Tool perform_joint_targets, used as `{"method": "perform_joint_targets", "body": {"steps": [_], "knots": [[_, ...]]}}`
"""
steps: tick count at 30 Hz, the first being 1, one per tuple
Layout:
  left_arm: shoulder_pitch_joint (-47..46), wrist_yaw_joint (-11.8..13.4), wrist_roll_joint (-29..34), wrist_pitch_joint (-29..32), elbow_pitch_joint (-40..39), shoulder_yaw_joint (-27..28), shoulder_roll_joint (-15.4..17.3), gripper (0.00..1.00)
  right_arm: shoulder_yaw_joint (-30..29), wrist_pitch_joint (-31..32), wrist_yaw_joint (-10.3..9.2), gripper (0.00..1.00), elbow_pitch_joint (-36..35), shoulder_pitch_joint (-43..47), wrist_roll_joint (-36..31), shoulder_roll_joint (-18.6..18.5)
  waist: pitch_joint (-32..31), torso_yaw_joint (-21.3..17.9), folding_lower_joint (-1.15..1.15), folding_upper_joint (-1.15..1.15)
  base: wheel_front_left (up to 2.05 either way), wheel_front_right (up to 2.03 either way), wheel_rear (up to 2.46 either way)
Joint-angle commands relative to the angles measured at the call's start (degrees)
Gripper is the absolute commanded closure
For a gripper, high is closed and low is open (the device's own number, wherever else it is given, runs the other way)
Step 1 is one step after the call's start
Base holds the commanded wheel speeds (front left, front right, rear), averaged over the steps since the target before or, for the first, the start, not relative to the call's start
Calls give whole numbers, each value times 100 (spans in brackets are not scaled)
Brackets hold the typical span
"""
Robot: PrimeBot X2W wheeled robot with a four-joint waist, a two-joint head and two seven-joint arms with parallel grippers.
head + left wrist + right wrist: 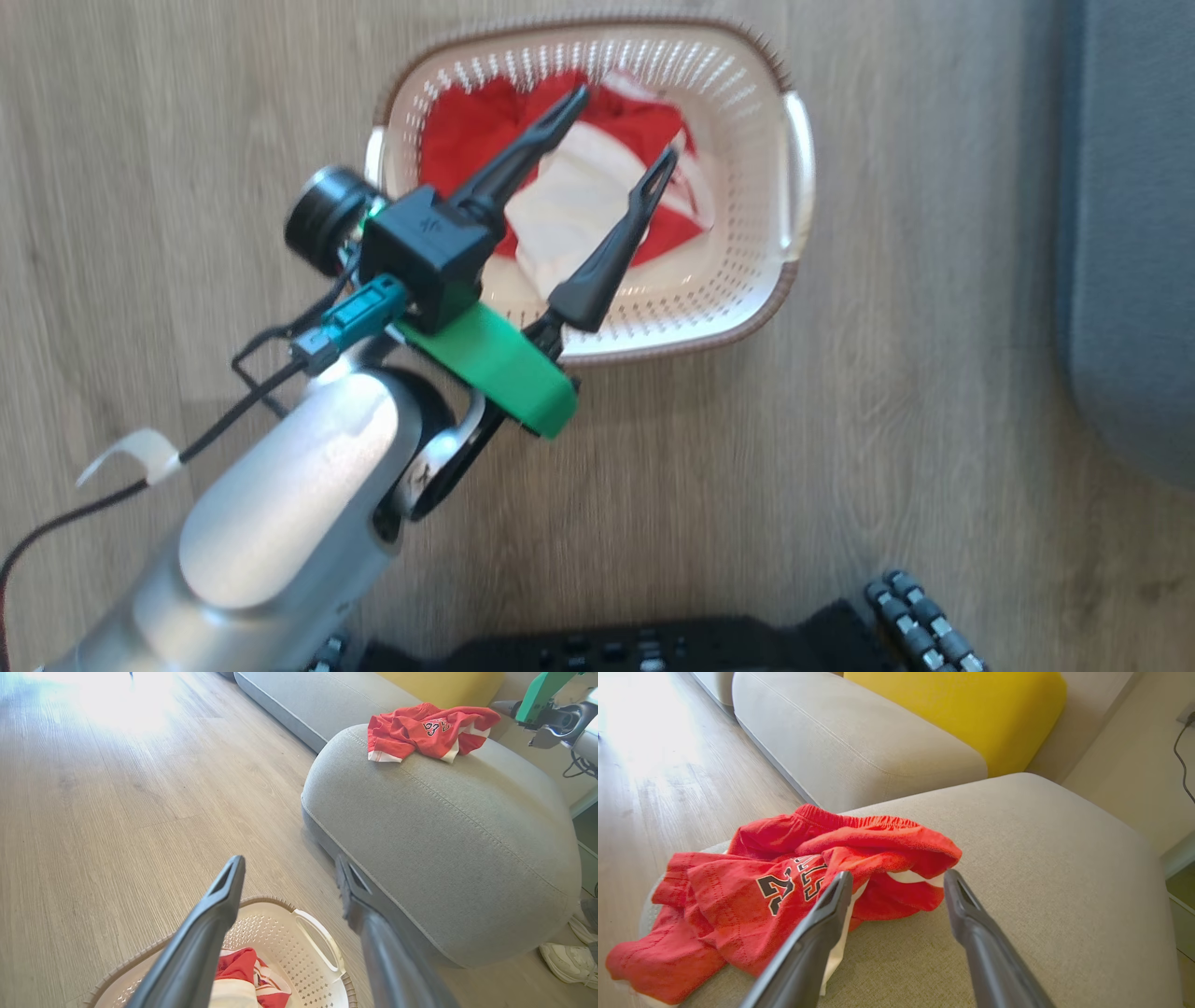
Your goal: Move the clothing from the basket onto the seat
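Observation:
The cream basket (747, 103) stands on the wood floor with red and white clothing (467, 131) bunched inside. My left gripper (625, 125) hangs open over that clothing, nothing between its fingers. In the left wrist view the left gripper (288, 872) points past the basket (285, 919) and its clothing (238, 966) toward the grey seat (444, 826). A red jersey (427, 730) with dark lettering lies on the seat's top. My right gripper (898, 882) stands open just above the jersey (752, 891) on the seat (1041, 858), holding nothing.
A long grey sofa (840, 737) and a yellow cushion (962, 714) lie behind the seat. A white shoe (567, 961) of a person rests by the seat's foot. The seat's edge (1130, 233) is right of the basket. My dark base (653, 649) is at the bottom.

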Motion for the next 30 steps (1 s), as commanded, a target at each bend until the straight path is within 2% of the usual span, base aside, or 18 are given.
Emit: {"method": "perform_joint_targets", "body": {"steps": [1, 6, 10, 11, 15, 22, 30], "knots": [[167, 32, -59, -61, -121, 220, 168, 0, 133, -112, 40, 0, -328, 302, 183, -156, -457, -181, 0, 0, 0, 0, 0], [525, 166, -317, -291, 111, 418, 177, 0, 985, -345, 40, 0, -787, 1080, 802, -48, -1208, -230, 0, 0, 0, 0, 0], [900, 290, -556, -478, 329, 576, 164, 0, 1760, -454, 40, 0, -1254, 1792, 1436, -10, -1798, -88, 0, 0, 0, 0, 0], [900, 290, -556, -478, 329, 576, 164, 0, 1760, -454, 40, 0, -1254, 1792, 1436, -10, -1798, -88, 0, 0, 0, 0, 0], [1308, 407, -754, -644, 567, 738, 232, 0, 2427, -578, 40, 0, -1687, 2513, 1839, -20, -2321, 103, 0, 0, 0, 0, 0], [1953, 564, -1149, -942, 964, 1135, 337, 0, 3288, -952, 40, 0, -2267, 3433, 1759, 372, -3016, 422, 0, 0, 0, 0, 0], [2432, 634, -1247, -1195, 1421, 1566, 484, 0, 4037, -1603, 40, 0, -2382, 4346, 1488, 917, -3492, 839, 0, 0, 0, 0, 0]]}}
